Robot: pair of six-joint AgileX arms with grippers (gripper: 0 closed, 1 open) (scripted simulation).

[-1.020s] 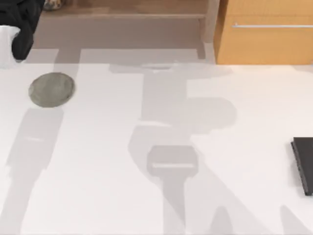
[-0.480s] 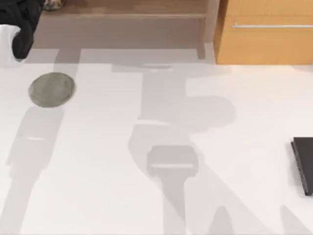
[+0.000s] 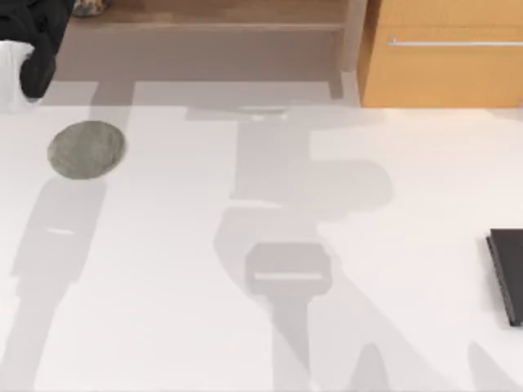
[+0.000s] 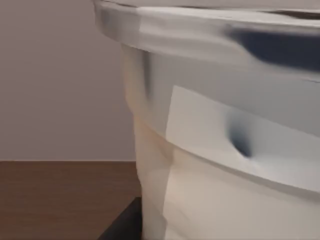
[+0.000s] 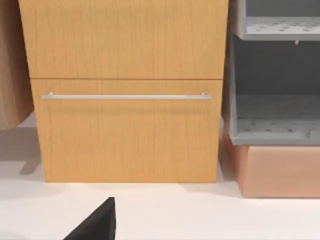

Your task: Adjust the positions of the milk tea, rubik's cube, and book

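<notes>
The milk tea (image 4: pixel 225 150) is very near the left wrist camera: a white lid with dark marks above pale cream sides. A dark part of my left gripper (image 4: pixel 122 225) shows beside the cup's lower side; whether it holds the cup cannot be told. In the top view, a black and white shape (image 3: pixel 29 57) sits at the far left edge, past the table's back edge. A dark part of my right gripper (image 5: pixel 95 222) shows low in the right wrist view, facing a wooden cabinet. The rubik's cube is out of view.
A flat grey round disc (image 3: pixel 86 149) lies at the back left of the white table (image 3: pixel 163 310). The book, a black flat slab (image 3: pixel 508 276), lies at the right edge. A wooden drawer cabinet (image 3: pixel 445 53) stands behind the table at the right, beside grey shelves (image 5: pixel 277 100).
The arms' shadows on the table have shifted slightly. The disc and the black slab have not moved.
</notes>
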